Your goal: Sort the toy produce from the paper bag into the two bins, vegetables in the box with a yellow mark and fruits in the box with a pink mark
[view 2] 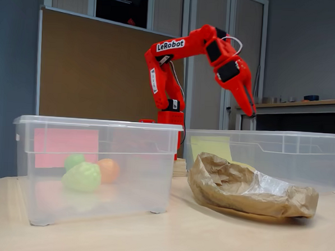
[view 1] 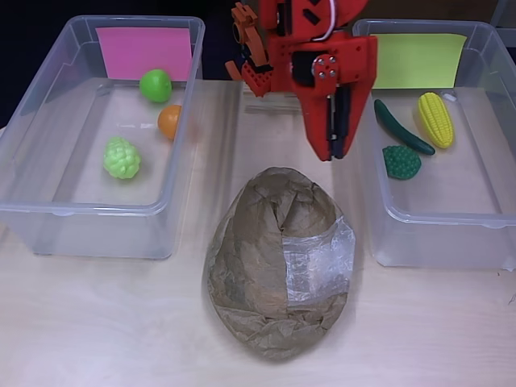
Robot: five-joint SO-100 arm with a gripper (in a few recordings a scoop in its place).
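Inside crumpled paper bag (view 1: 278, 266), contents hidden

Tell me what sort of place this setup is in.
Probably an office or lab room, not a home: a brown partition board stands behind the table, a desk sits at the back, and the red arm marked LeRobot is mounted for tabletop trials.

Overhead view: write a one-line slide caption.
Red gripper hovers above the crumpled paper bag, between the pink-marked bin and the yellow-marked bin.
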